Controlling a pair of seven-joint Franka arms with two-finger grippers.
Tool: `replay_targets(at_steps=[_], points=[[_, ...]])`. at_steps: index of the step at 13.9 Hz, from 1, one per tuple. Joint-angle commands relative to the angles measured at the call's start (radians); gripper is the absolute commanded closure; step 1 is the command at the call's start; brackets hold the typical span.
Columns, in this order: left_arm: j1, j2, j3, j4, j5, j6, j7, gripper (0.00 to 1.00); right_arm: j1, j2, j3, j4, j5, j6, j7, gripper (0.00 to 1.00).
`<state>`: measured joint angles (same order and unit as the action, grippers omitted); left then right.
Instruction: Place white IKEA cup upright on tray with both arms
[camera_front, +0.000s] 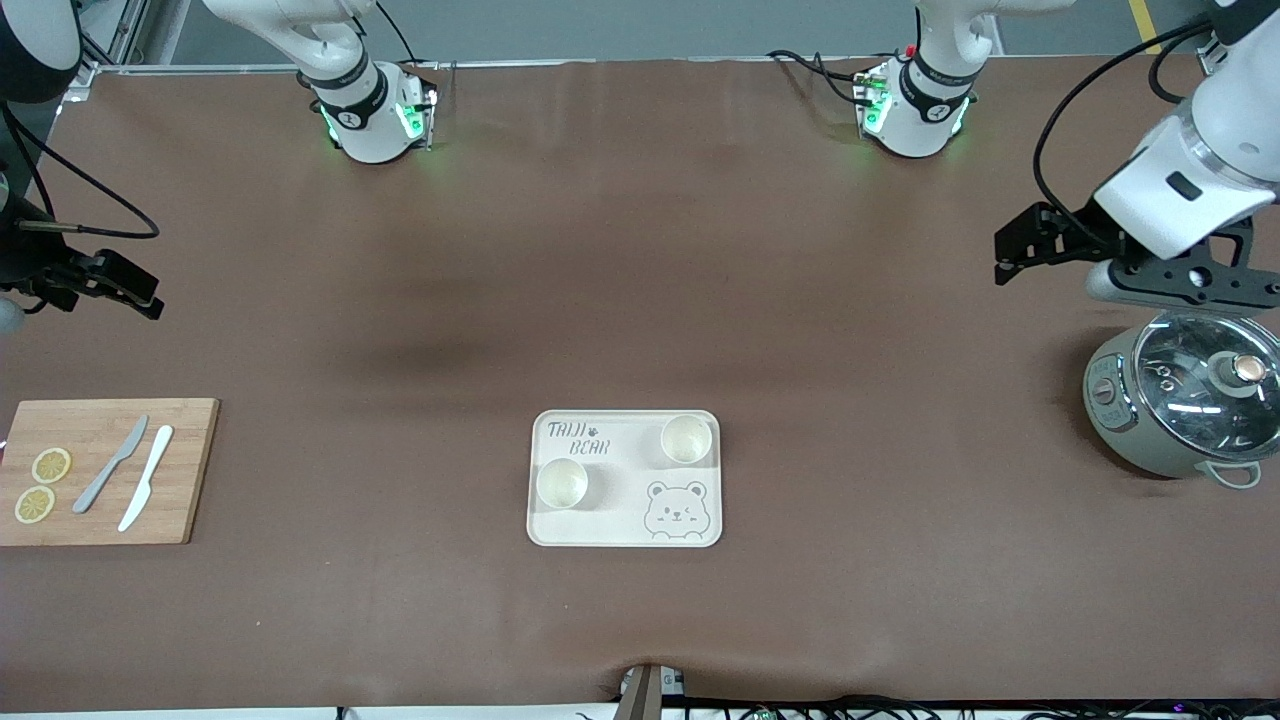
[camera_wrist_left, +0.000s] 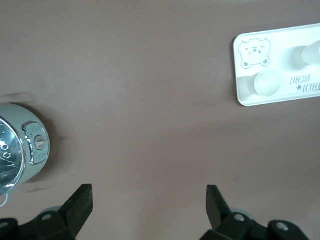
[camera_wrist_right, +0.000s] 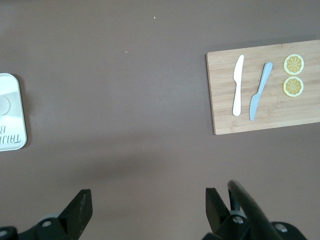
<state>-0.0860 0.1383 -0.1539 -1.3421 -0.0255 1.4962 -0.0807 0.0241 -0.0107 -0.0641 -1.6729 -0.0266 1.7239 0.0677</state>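
Lowest in the front view, nearest the camera, sits the cream tray (camera_front: 625, 478) with its grey "TAIJI BEAR" lettering and bear-face drawing, resting on the brown tabletop (camera_front: 640, 300) at the lower centre of the frame. Two white cups stand upright on it, mouths up — one cup (camera_front: 686, 438) at the tray's upper corner toward the left arm's end, the other cup (camera_front: 561, 483) lower in the frame, toward the right arm's end.

At the right edge of the frame a grey-green electric cooker (camera_front: 1180, 395) with a glass lid stands on the tabletop. At the lower left of the frame lies a wooden cutting board (camera_front: 105, 470) carrying a grey knife (camera_front: 110, 463), a white knife (camera_front: 146, 477) and two lemon slices (camera_front: 42, 484).

Both arms are at the table's ends. The left gripper (camera_front: 1010, 262) hangs at the right of the frame over bare tabletop, just above the cooker in the picture; its wrist view shows the fingers (camera_wrist_left: 80, 202) spread wide apart with nothing between them. The right gripper (camera_front: 140, 295) hangs at the left edge of the frame above the cutting board in the picture — its fingers (camera_wrist_right: 80, 207) also stand wide apart and hold nothing.
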Motion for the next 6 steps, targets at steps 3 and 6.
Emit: replay_targets(at_steps=[3, 6], points=[[0.003, -0.014, -0.027, -0.020, 0.038, -0.002, 0.013, 0.00, -0.006, -0.029, 0.003, -0.015, 0.017, -0.007, 0.001, 0.00], [0.002, -0.012, -0.026, -0.020, 0.038, -0.004, 0.018, 0.00, -0.006, -0.020, 0.004, 0.033, 0.017, -0.038, -0.002, 0.00]])
